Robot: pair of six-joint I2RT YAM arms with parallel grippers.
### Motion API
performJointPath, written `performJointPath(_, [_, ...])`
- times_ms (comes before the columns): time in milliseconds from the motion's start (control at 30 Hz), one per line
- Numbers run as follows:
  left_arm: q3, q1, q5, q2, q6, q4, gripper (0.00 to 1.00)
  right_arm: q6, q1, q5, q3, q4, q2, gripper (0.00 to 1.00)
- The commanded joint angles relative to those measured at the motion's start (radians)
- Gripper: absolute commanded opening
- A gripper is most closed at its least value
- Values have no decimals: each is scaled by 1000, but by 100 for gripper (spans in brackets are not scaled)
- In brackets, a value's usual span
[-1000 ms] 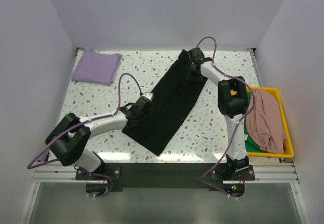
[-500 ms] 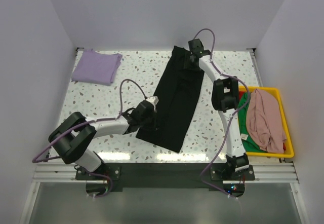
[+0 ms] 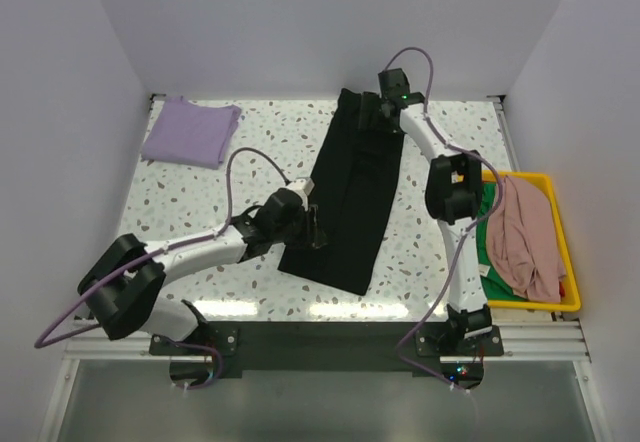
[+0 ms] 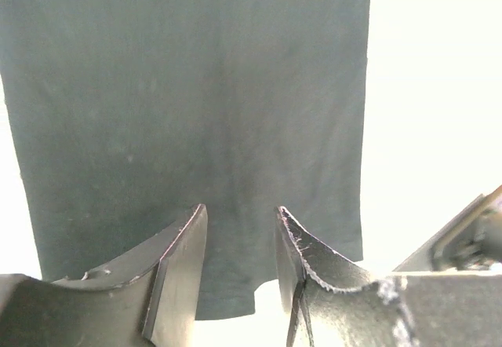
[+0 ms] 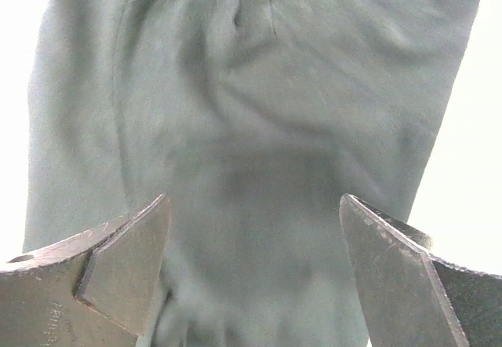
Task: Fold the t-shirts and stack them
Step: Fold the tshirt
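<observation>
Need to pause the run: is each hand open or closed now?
Left hand: open, empty, over the flat black cloth t-shirt.
Right hand: open wide, empty.

Green tee (image 3: 492,272) mostly hidden under pink tee (image 3: 525,237); black tee (image 4: 188,88) cut off at top edge, both wrist cams.

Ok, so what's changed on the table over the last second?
The black t-shirt swung from a diagonal to lie nearly straight away from the arms, its near end dragged to the right. The left pincer and the right pincer have both opened and let go of it. The folded lavender t-shirt, and the pink t-shirt and green t-shirt in the yellow bin, stayed put.
</observation>
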Motion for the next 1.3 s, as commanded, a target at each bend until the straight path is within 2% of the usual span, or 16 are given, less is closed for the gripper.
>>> performJointPath(0, [72, 13, -93, -110, 35, -76, 45, 34, -4, 6, -58, 2, -283, 92])
performJointPath(100, [63, 31, -122, -150, 44, -99, 44, 67, 45, 39, -213, -5, -435, 90])
performJointPath(233, [33, 33, -83, -133, 71, -55, 35, 95, 138, 136, -469, 31, -602, 82])
performJointPath(333, [29, 30, -35, -93, 73, -49, 28, 167, 181, 129, -676, 56, -717, 62])
performJointPath(367, [14, 30, -46, -90, 65, -49, 28, 182, 197, 125, -798, 70, -748, 56])
performJointPath(467, [-8, 31, -75, -98, 52, -44, 28, 230, 288, 121, -1019, 142, -887, 55])
performJointPath(733, [-37, 53, -81, -81, 47, -26, 30, 353, 592, 142, -1438, 238, -1237, 55])
performJointPath(933, [-94, 59, -47, -67, 19, 13, 30, 405, 804, 213, -1548, 304, -1302, 55])
performJointPath(1100, [-103, 67, -49, -62, 18, 13, 29, 387, 950, 292, -1526, 363, -1196, 55])
performJointPath(1267, [-112, 83, -27, -52, 24, 13, 29, 356, 1011, 383, -1474, 384, -1090, 55])
